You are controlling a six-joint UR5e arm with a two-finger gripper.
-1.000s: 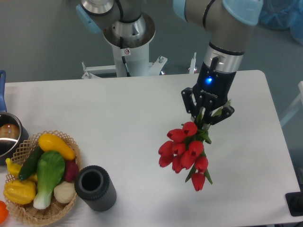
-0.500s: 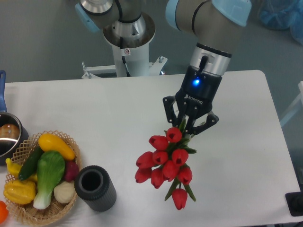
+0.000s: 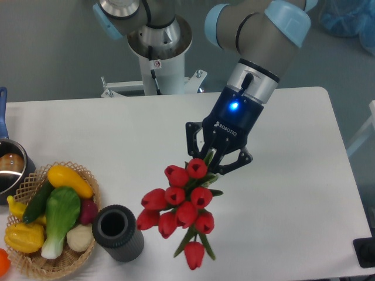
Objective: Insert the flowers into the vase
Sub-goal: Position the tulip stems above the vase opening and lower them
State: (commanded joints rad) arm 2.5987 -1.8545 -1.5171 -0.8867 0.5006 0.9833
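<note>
Camera view: "ROBOTIQ"-marked gripper (image 3: 212,157) grasping the flowers (image 3: 178,206) beside the vase (image 3: 117,232).

White lettering reading ROBOTIQ runs across the dark body of the gripper (image 3: 212,160), just below its glowing blue light. A small white sticker (image 3: 156,64) with a red mark sits on the pale column of the arm's base (image 3: 158,58); whatever is printed on it is too small to read. No other writing, numbers or signs are legible anywhere else in the view
</note>
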